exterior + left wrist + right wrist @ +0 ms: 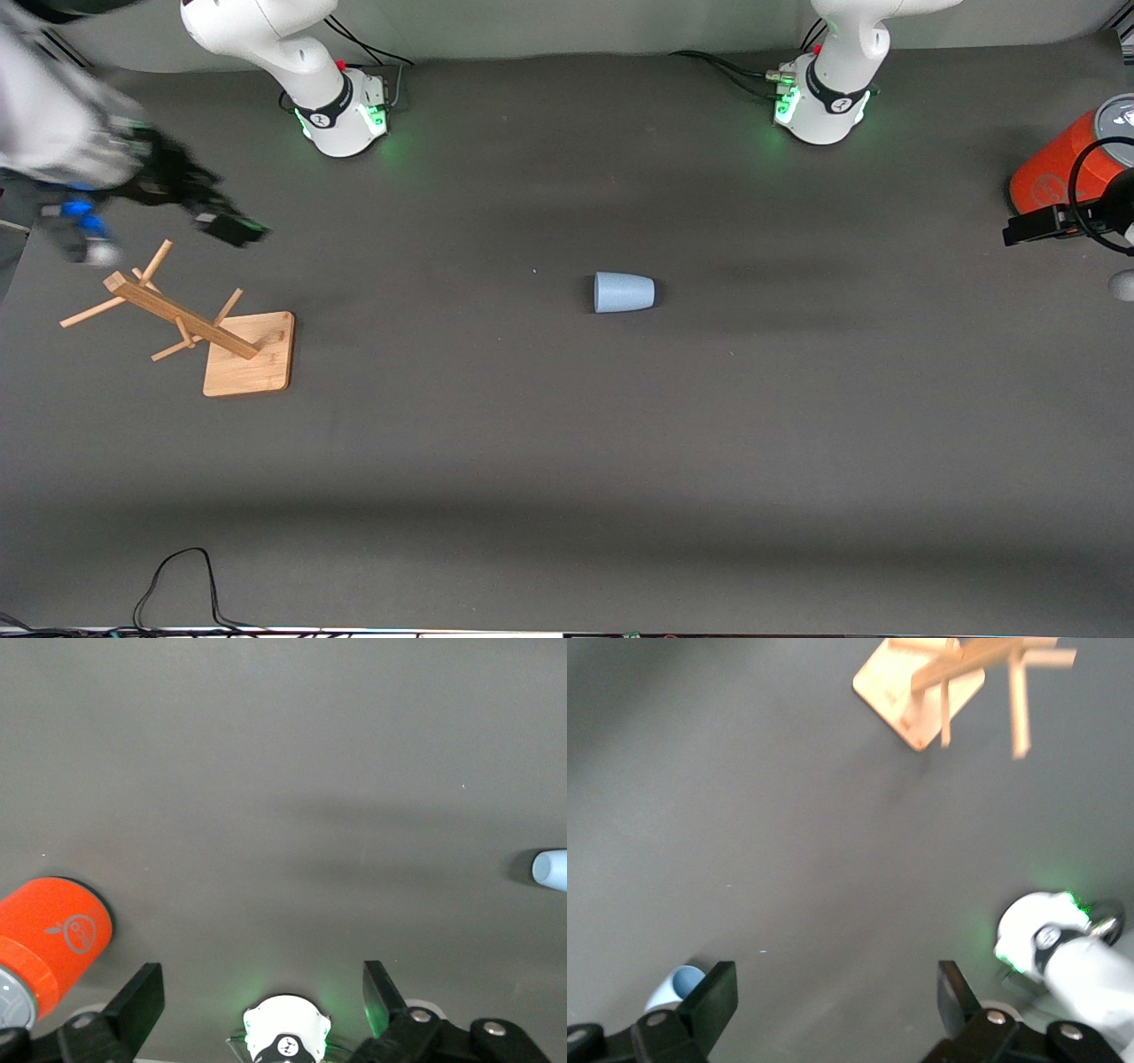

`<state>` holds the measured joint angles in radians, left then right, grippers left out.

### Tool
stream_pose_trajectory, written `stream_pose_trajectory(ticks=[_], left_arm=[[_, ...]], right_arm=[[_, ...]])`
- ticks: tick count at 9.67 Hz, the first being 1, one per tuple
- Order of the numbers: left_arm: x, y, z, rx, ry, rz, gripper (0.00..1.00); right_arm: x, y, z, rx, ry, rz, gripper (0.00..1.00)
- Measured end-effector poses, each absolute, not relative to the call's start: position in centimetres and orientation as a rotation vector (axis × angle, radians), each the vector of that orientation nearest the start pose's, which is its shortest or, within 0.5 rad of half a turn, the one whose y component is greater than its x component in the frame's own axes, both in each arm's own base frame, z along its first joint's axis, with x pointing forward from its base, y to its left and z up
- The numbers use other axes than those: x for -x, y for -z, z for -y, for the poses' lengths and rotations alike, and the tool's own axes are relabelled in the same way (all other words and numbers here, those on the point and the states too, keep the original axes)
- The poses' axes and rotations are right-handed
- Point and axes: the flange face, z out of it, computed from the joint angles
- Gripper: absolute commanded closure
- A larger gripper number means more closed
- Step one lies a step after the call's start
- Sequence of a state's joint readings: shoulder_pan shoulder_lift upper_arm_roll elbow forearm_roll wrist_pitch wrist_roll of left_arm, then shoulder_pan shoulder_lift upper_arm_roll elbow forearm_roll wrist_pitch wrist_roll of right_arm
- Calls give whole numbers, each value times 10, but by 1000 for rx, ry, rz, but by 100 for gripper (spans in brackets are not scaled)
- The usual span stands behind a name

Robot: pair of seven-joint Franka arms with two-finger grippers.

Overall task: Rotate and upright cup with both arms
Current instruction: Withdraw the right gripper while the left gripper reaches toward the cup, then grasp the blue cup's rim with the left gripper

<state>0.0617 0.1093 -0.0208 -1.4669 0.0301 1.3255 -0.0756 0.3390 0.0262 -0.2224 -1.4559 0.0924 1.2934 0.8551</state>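
Nothing done yet: cup (624, 292) lying on its side mid-desk (567, 443), untouched. Right gripper (833, 1001) high over the wooden rack (182, 319), left gripper (261, 992) above the orange can (1063, 164), both jaws wide, empty.

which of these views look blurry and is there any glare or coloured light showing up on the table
Front view: the right gripper is smeared by motion blur above the wooden rack, while the cup is sharp; green light from both arm bases tints the table. Right wrist view: the rack is soft and streaked. Left wrist view: crisp, with the orange can evenly lit and no glare.
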Motion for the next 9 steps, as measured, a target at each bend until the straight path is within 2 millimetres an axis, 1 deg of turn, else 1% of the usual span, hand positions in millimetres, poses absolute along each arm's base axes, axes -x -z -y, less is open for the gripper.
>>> stream_pose_trajectory(ticks=[1, 2, 3, 4, 5, 6, 7, 8, 9], left_arm=[[-560, -594, -12, 3070, -379, 218, 0], [-560, -596, 15, 3056, -366, 254, 0], [-558, -597, 53, 3036, -351, 294, 0], [-553, -595, 99, 3010, -340, 310, 2], [-546, -588, 149, 2979, -329, 268, 1], [-539, -578, 201, 2954, -308, 185, 1], [-536, -568, 251, 2934, -278, 138, 1], [-536, -555, 300, 2912, -248, 128, 1], [-535, -531, 349, 2875, -218, 108, 1]], right_arm=[[-529, -643, -42, 2961, -311, -977, 0], [-533, -642, -12, 2986, -275, -844, 0], [-537, -641, 13, 3006, -230, -718, 0], [-540, -641, 32, 3021, -187, -601, 0], [-543, -641, 42, 3034, -142, -497, 0], [-548, -640, 45, 3049, -92, -377, 0], [-555, -638, 44, 3062, -40, -254, 0], [-561, -633, 41, 3070, 2, -156, 0], [-566, -629, 39, 3074, 26, -98, 0]])
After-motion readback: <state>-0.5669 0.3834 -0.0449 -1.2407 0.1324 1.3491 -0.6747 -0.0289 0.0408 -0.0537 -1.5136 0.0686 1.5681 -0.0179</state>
